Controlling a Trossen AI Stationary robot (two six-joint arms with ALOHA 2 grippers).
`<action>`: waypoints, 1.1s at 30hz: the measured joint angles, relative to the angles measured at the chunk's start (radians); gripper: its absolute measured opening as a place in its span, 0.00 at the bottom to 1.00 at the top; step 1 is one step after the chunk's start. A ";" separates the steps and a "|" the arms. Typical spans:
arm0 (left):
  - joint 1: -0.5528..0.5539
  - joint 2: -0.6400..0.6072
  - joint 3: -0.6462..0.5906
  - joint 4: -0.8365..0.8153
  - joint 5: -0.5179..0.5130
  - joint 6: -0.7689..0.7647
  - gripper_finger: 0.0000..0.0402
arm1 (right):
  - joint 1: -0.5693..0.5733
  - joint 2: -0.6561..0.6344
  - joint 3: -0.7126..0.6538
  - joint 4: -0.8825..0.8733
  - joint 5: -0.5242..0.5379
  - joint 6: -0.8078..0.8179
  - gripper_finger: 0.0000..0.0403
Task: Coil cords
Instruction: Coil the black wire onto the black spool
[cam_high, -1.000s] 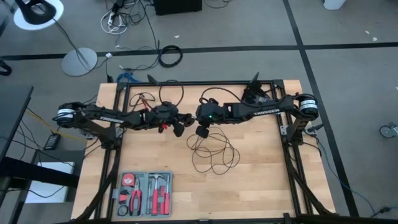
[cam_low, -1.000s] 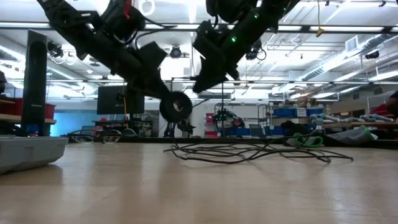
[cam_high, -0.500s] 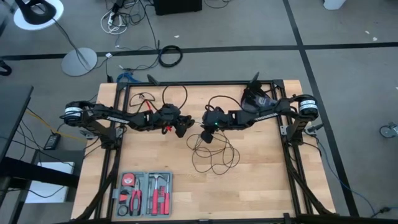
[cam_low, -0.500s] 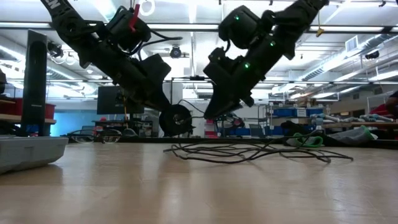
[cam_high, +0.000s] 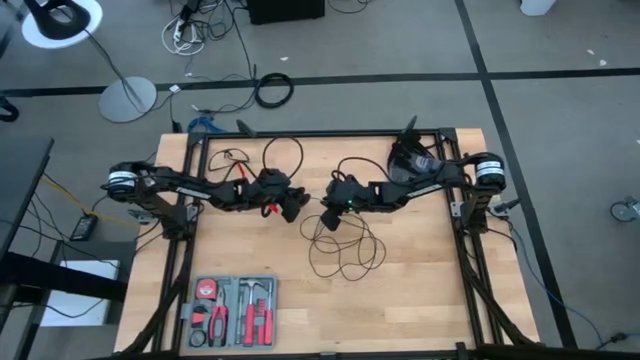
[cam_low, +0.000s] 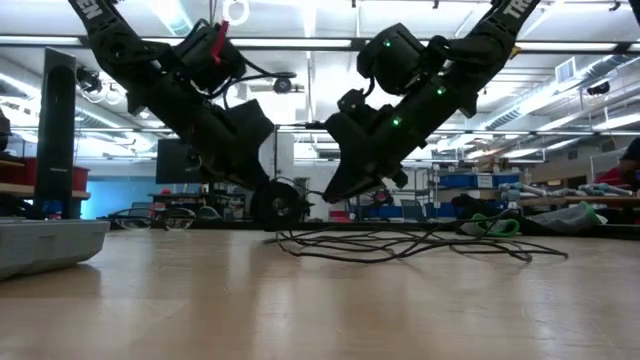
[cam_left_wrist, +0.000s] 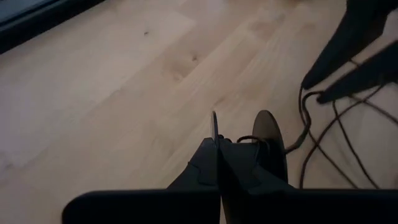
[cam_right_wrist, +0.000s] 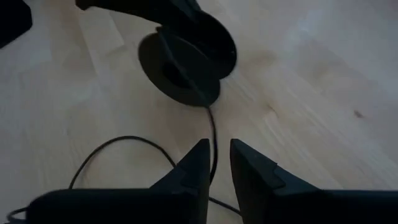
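Observation:
The thin black cord (cam_high: 345, 252) lies in loose loops on the wooden table, right of centre; in the low view it is a flat tangle (cam_low: 400, 243). Its round black puck (cam_low: 279, 204) stands on edge under my left gripper (cam_low: 268, 186), which is shut on it at mid-table (cam_high: 291, 210). From the puck (cam_right_wrist: 180, 71) the cord runs between the fingers of my right gripper (cam_right_wrist: 214, 152). That gripper slants down just right of the puck (cam_high: 326, 219), open by a narrow gap, a finger on each side of the cord. I cannot tell whether they touch it. My left gripper holds the puck by its upper rim (cam_right_wrist: 186, 38), the fingers slanting down from the table's left side. The disc stands on edge below the fingertips (cam_left_wrist: 268, 134). Its lower rim (cam_low: 279, 224) is at the table top; whether it rests there I cannot tell.
A grey tool case (cam_high: 232, 311) with red-handled tools lies near the front left edge, also seen in the low view (cam_low: 50, 242). A black metal frame (cam_high: 320, 133) runs round the table. Bare wood lies in front of the cord loops and at the right.
Both grippers have come down toward the table. My right gripper dropped farther, rolled, and now stands low beside the puck over the cord. My left gripper sank a little, bringing the puck from clear of the table down to its surface. The loops on the table have stayed put.

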 joint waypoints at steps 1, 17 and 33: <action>0.000 0.007 0.000 -0.004 0.000 -0.003 0.00 | 0.000 0.004 0.001 0.001 0.000 0.000 0.15; 0.000 0.059 0.002 0.066 0.022 -0.011 0.00 | 0.000 0.016 0.001 -0.003 -0.010 0.001 0.15; 0.000 0.042 0.270 -0.490 0.077 0.038 0.00 | 0.001 0.016 0.001 0.070 -0.063 0.001 0.15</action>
